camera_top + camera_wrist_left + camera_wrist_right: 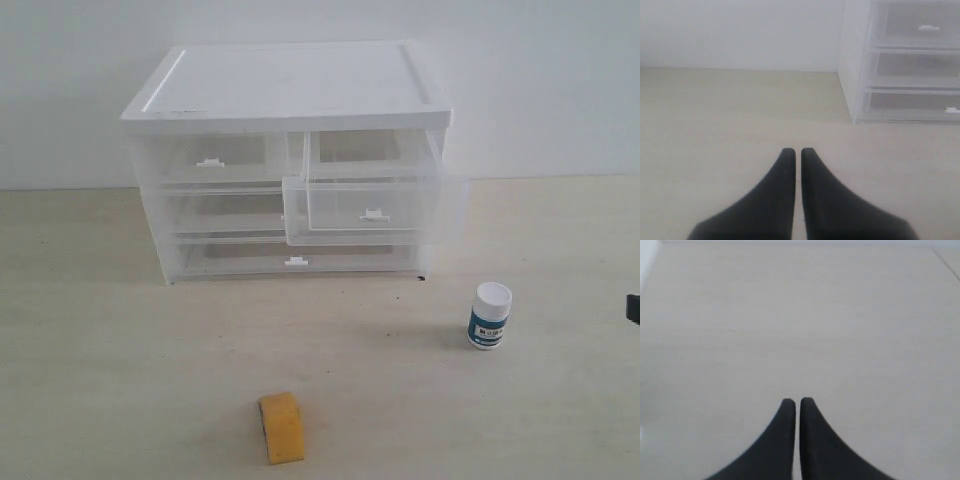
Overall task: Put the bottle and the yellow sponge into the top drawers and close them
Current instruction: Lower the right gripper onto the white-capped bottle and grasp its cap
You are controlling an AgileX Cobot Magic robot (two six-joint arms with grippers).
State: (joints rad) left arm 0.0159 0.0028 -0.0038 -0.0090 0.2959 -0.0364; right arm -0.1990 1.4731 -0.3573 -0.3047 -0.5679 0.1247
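The white bottle (pixel 489 315) with its dark blue-teal label stands upright on the table, right of the cabinet. Nearer the front edge lies the yellow sponge (pixel 281 427). Of the top drawers, the right one (pixel 372 205) is pulled far out and the left one (pixel 212 152) is pushed in; both look empty. My left gripper (pixel 798 150) is shut on nothing above bare table, with the cabinet's left drawers (pixel 920 22) ahead of it. My right gripper (pixel 797 400) is also shut and empty over bare table. Only a dark bit at the exterior view's right edge (pixel 633 307) shows of an arm.
The white cabinet (pixel 290 85) stands at the back against a pale wall. Below the small drawers it holds two full-width translucent drawers (pixel 295 258), both pushed in. The pulled-out drawer overhangs the table in front of the cabinet.
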